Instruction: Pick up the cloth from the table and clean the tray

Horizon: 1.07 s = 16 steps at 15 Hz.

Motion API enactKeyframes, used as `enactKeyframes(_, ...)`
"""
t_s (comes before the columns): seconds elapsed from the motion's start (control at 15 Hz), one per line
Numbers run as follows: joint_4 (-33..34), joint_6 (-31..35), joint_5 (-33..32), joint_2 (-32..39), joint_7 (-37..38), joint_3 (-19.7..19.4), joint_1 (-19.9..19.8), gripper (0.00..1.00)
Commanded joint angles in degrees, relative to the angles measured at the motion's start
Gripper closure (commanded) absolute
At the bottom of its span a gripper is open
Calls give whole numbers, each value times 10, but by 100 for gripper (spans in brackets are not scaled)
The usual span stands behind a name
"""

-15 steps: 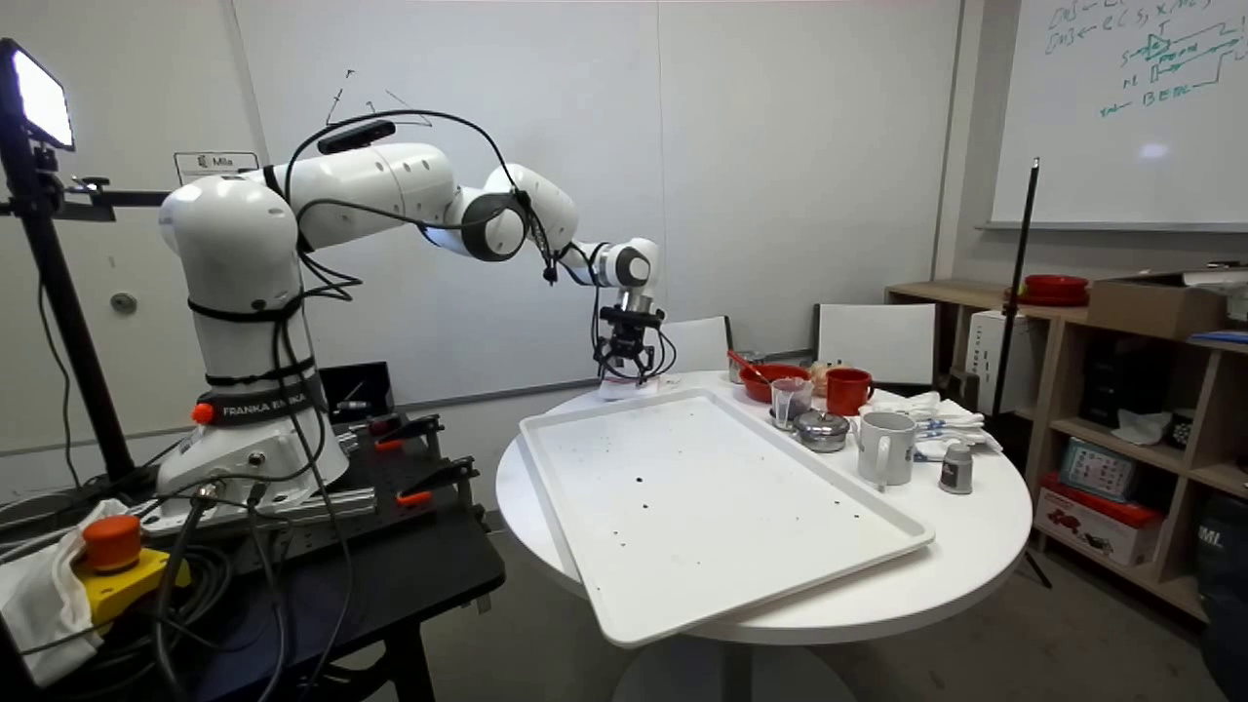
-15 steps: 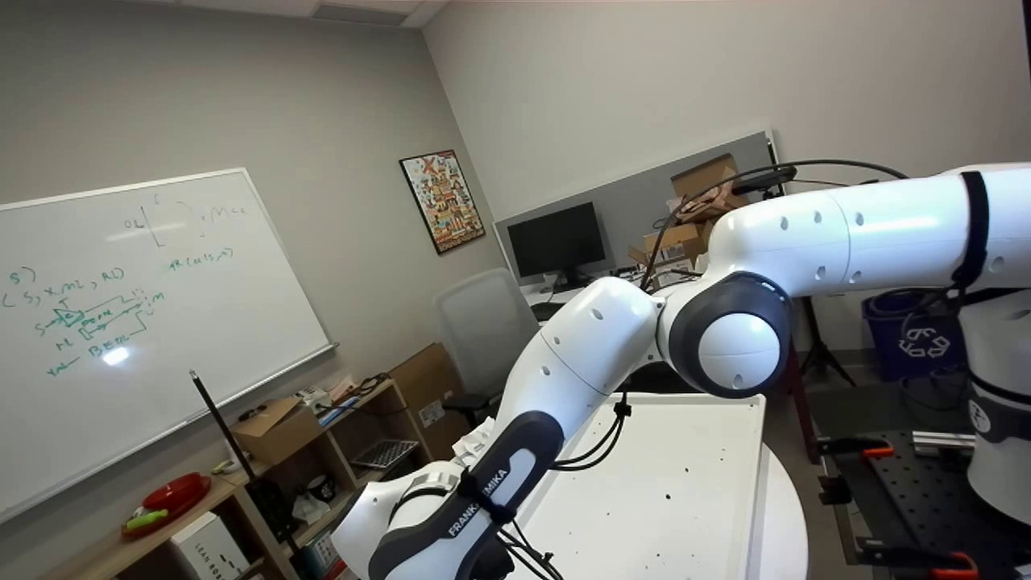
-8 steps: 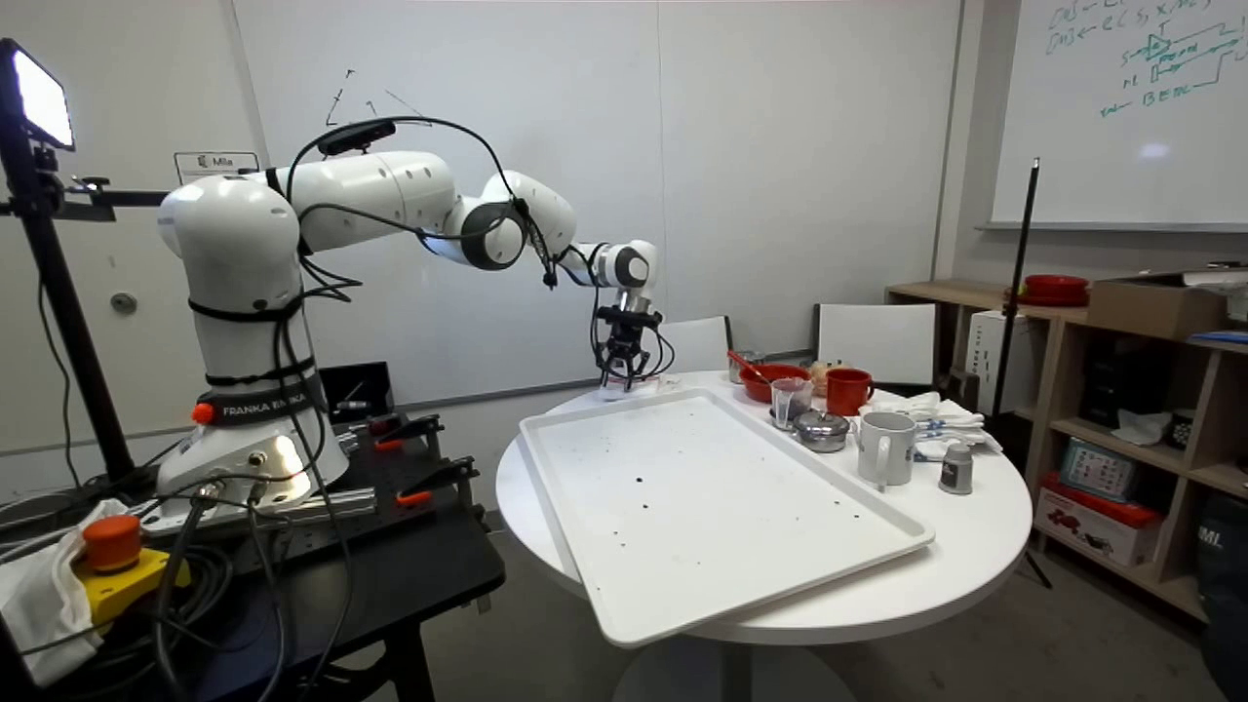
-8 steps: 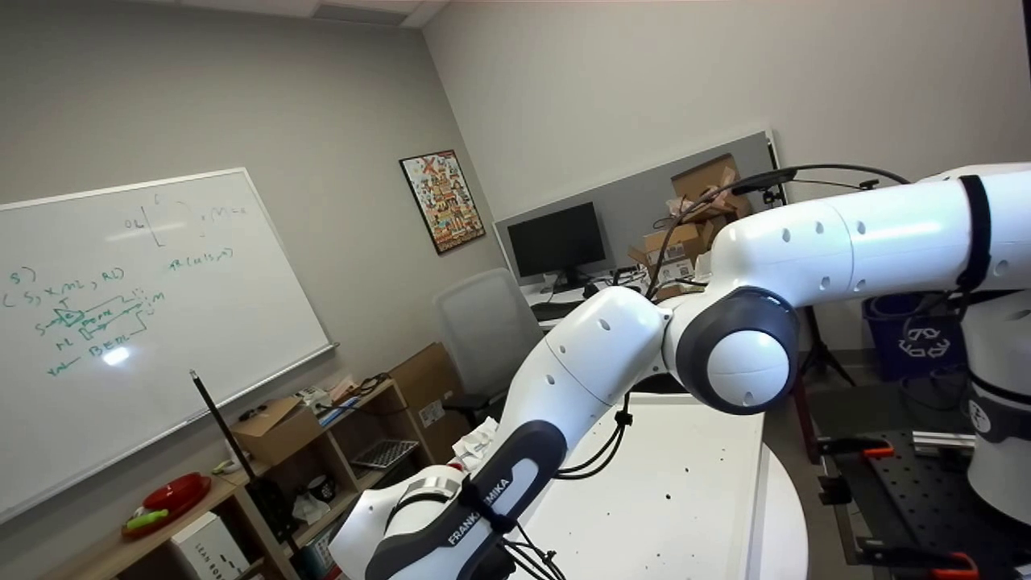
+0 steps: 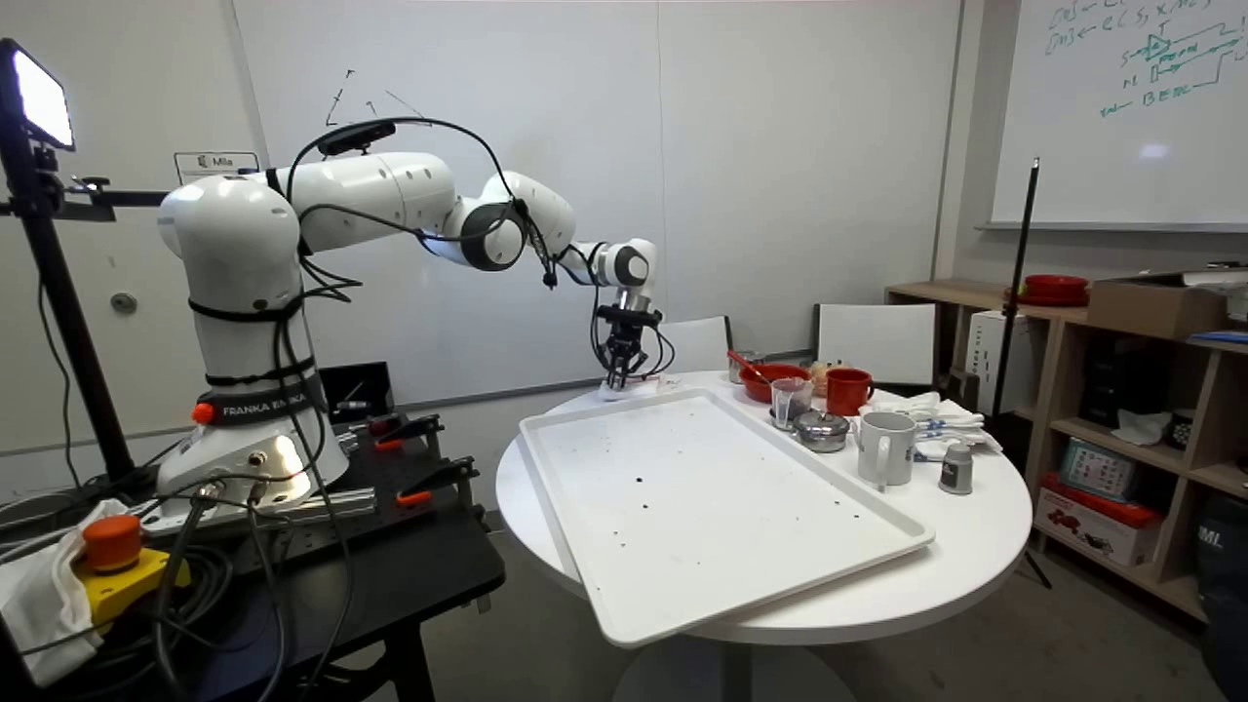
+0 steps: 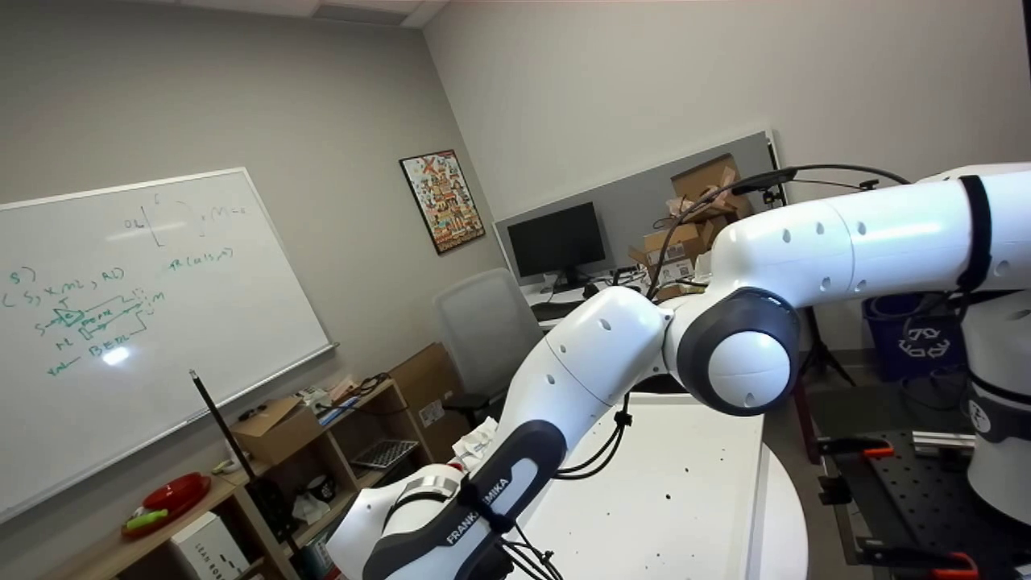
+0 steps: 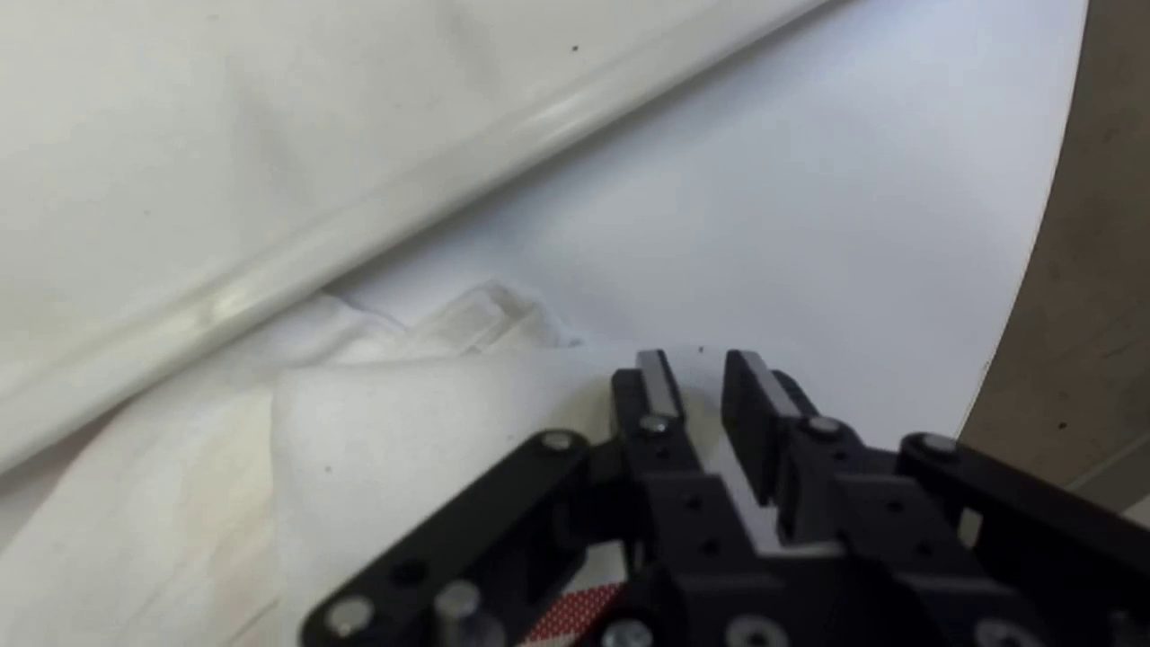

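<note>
A white cloth [image 7: 386, 431] with a red dotted patch lies folded on the table, against the tray's outer edge in the wrist view. Over its border, my gripper [image 7: 701, 382] points down with its jaws part way apart; bare white shows through the gap, and I see no fabric pinched there. In an exterior view the gripper [image 5: 617, 380] is low at the table's far side, just above the cloth [image 5: 639, 388]. The white tray [image 5: 721, 526] bears scattered dark specks. In the exterior view with the tray [image 6: 644, 483] partly behind the arm, gripper and cloth are hidden.
Along the tray's right side stand a red bowl [image 5: 775, 381], a red mug [image 5: 848, 391], a lidded metal pot [image 5: 821, 430], a grey mug [image 5: 885, 448] and a small grey shaker [image 5: 956, 470]. White towels [image 5: 931, 421] lie behind them. The table edge [image 7: 1024, 261] is near the gripper.
My arm has come down a little, lowering the gripper toward the cloth. The fingers have moved from wide apart to much nearer each other. Tray and tableware have not moved.
</note>
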Motion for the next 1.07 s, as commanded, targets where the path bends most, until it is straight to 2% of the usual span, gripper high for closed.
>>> enactKeyframes(0.0, 41, -9, -2, 23, -6, -1, 8, 46)
enactKeyframes(0.27, 74, -9, -1, 46, -12, -21, 20, 19)
enactKeyframes(0.33, 58, 7, -14, 40, -10, -17, 17, 10)
enactKeyframes(0.47, 65, 25, -24, 49, -16, -24, 20, 0)
enactKeyframes(0.73, 67, 59, -30, 53, -23, -29, 21, 0)
enactKeyframes(0.8, 94, 52, -19, 67, -28, -40, 27, 0)
enactKeyframes(0.87, 48, 75, -16, 40, -26, -44, 24, 0)
enactKeyframes(0.93, 46, 81, -16, 39, -25, -46, 25, 0)
enactKeyframes(1.0, 46, 87, -16, 39, -24, -48, 26, 25)
